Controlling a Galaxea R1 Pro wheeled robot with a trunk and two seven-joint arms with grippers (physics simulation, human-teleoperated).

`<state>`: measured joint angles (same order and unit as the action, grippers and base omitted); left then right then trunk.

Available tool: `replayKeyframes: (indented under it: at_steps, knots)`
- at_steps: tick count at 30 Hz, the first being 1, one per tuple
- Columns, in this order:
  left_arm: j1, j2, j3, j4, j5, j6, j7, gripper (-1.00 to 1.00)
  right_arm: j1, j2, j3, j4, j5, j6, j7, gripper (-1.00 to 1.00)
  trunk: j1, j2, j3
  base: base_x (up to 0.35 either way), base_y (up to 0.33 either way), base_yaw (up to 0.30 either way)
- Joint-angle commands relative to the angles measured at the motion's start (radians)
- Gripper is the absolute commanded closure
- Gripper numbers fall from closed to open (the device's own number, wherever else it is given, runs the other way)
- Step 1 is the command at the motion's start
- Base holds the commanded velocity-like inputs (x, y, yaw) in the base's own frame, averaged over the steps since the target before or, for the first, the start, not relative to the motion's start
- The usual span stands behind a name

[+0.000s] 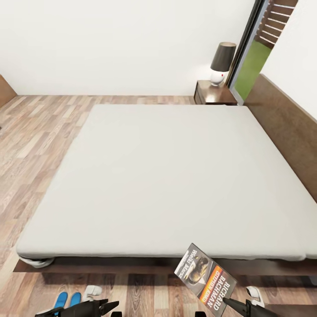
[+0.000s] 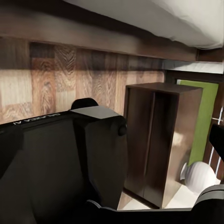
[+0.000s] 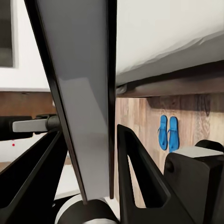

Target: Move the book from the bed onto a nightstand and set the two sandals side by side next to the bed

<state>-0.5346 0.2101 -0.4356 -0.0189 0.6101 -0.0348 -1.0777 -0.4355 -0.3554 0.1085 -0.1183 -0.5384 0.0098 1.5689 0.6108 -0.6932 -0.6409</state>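
Note:
The bed [image 1: 167, 176] spreads across the head view with a bare grey mattress. My right gripper [image 1: 229, 303] is shut on the book [image 1: 206, 273], holding it in the air just off the bed's near edge, above the floor. In the right wrist view the book [image 3: 79, 70] stands edge-on between the fingers [image 3: 135, 158]. The two blue sandals [image 1: 66, 301] lie side by side on the floor by the bed's near side, seen also as sandals [image 3: 167, 133]. My left gripper [image 1: 108, 307] hangs open beside them. A nightstand [image 1: 212, 93] stands at the bed's far corner.
A dark-shaded lamp [image 1: 222, 61] sits on the far nightstand, next to a tall window [image 1: 251, 66]. The brown headboard [image 1: 286, 127] runs along the right. A small dark-brown cabinet [image 2: 161, 140] with a white rounded object [image 2: 200, 177] beside it shows in my left wrist view. Wood floor [image 1: 39, 136] lies left.

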Motion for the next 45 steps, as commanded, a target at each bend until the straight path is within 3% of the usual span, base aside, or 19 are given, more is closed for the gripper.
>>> replayKeyframes:
  at_steps: [1,45]
  knots:
    - [-0.001,0.0,-0.009,0.0,0.007,-0.004,-0.002,-1.0,0.0,-0.001,0.008,0.003,-0.009,0.001,0.002,1.0,0.0,-0.001,-0.001,0.0,0.0,0.287]
    - [-0.001,0.0,-0.009,0.0,0.007,-0.004,-0.001,-1.0,0.0,-0.001,0.008,0.009,-0.009,0.001,-0.006,1.0,0.0,-0.001,-0.001,0.0,0.0,0.293]
